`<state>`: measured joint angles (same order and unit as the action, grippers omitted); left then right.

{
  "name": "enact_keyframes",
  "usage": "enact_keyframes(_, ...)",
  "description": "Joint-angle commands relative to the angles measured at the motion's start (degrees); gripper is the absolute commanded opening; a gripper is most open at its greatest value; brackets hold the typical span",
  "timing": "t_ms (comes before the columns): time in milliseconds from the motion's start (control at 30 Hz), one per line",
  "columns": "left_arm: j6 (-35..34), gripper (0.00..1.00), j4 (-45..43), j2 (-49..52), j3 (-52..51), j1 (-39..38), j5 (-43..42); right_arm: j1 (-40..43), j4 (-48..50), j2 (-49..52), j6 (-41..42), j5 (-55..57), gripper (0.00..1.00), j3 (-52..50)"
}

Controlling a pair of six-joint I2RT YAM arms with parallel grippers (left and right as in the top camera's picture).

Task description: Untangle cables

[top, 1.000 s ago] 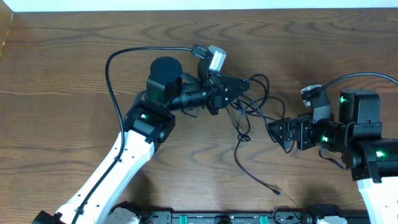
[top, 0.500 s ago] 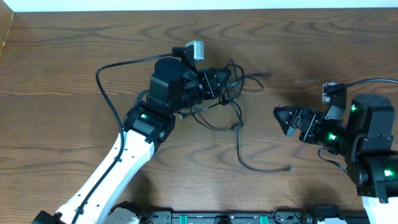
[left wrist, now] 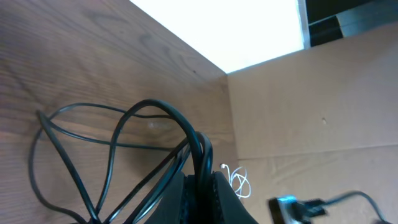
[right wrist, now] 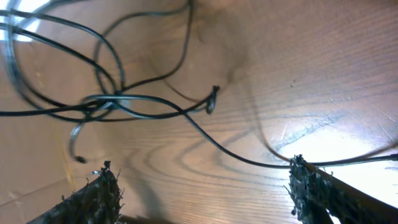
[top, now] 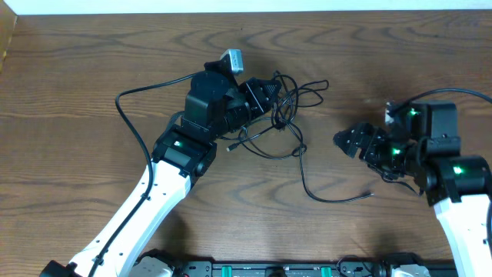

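Note:
A tangle of thin black cables (top: 290, 98) hangs above the wooden table (top: 77, 69) at centre back. My left gripper (top: 267, 95) is shut on several of its strands, which run up between the fingers (left wrist: 225, 198) in the left wrist view. One cable trails down above the table to a loose end (top: 372, 194). My right gripper (top: 347, 141) hovers right of the tangle, open and holding nothing. In the right wrist view the black loops (right wrist: 112, 102) and a small plug end (right wrist: 211, 99) lie ahead of my right gripper (right wrist: 202, 177). A small white cable (left wrist: 239, 181) shows far off.
A thick black wire (top: 127, 115) loops out from the left arm over the table's left half. Beyond the table's far edge the left wrist view shows a cardboard surface (left wrist: 311, 112) and a blurred plug (left wrist: 289, 206).
My left gripper has drawn the tangle left and toward the back. The trailing cable's loose end swung right. My right gripper stayed roughly in place and its jaws narrowed slightly.

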<state>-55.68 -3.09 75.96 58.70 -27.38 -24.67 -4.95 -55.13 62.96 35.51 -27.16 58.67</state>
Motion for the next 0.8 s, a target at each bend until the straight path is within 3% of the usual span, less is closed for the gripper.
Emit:
enact_keyframes(0,-0.55,0.08,-1.92,-0.74,0.66,0.31,-3.56,-0.35,-0.66,1.88,0.11,0.96,0.85,-0.33)
enact_keyframes(167,-0.61,0.08,-8.41,-0.76,0.66,0.31,-9.01,-0.35,0.35,5.35,6.54,1.11,0.78,-0.35)
enact_keyframes(600,-1.73,0.08,-12.17,-0.76,0.66,0.31,-13.99,-0.37,11.65,9.68,19.54,0.98,0.81,-2.38)
enact_keyframes(767,-2.1,0.08,-15.45,-0.76,0.66,0.31,-15.45,-0.39,25.59,11.17,27.1,-5.66,0.74,-9.46)
